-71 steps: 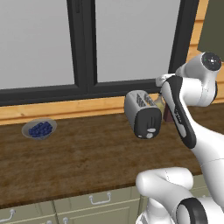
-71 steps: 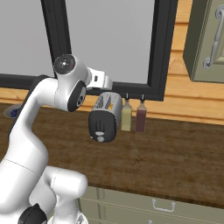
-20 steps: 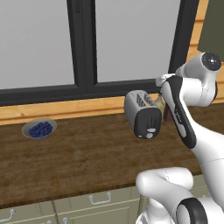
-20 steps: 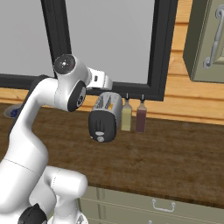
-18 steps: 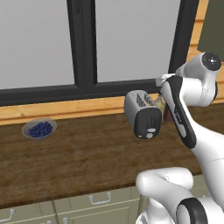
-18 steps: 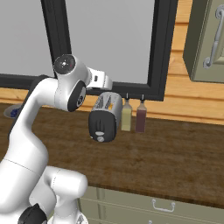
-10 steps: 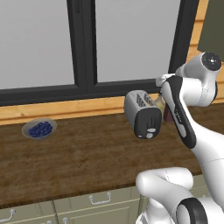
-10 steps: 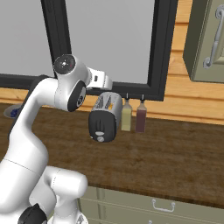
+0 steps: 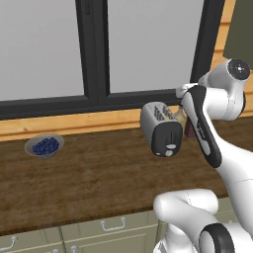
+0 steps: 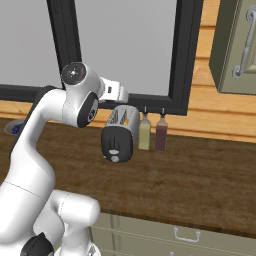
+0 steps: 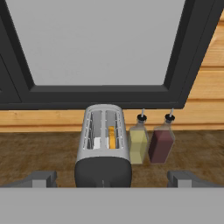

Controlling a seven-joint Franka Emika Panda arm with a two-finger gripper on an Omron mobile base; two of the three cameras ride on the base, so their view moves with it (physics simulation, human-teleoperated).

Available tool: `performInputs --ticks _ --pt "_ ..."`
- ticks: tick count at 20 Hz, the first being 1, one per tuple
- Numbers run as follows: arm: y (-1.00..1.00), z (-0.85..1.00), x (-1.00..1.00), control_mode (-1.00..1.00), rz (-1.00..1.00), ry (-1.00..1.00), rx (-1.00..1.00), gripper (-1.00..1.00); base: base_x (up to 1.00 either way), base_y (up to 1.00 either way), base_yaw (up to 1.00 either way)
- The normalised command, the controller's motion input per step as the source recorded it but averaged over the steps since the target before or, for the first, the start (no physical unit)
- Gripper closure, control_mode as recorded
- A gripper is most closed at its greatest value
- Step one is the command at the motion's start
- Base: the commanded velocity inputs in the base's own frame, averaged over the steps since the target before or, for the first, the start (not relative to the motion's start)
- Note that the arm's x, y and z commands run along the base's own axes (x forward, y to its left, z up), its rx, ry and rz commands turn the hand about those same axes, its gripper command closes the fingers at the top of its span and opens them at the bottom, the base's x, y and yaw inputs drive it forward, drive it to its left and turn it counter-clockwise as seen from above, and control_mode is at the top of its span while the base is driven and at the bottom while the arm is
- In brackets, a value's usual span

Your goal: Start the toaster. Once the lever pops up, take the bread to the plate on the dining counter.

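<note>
Bread (image 11: 112, 137) inside toaster (image 11: 103, 146) slot

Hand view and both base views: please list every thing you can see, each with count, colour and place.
toaster: one, silver-grey with black end panel, on the wooden counter below the window
bread: one, tan-orange, standing in the toaster's right slot
bottles: two, one pale yellow and one dark red-brown, just right of the toaster
bowl of blue berries: one, grey, far left on the counter
window: one, black frame, behind the counter
wall cabinet: one, sage green, upper right
drawers: sage green, under the counter
claw: one, dark tips, open, before the toaster
</note>
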Motion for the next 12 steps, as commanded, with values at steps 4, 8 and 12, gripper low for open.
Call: performInputs --ticks 4,8,12 --pt "0.0 0.0 0.0 -1.0 0.0 0.0 0.0 -1.0 0.0 0.0 0.0" --pt "0.0 0.0 0.0 -1.0 0.0 0.0 0.0 -1.0 0.0 0.0 0.0" --pt "0.0 0.0 0.0 -1.0 0.0 0.0 0.0 -1.0 0.0 0.0 0.0"
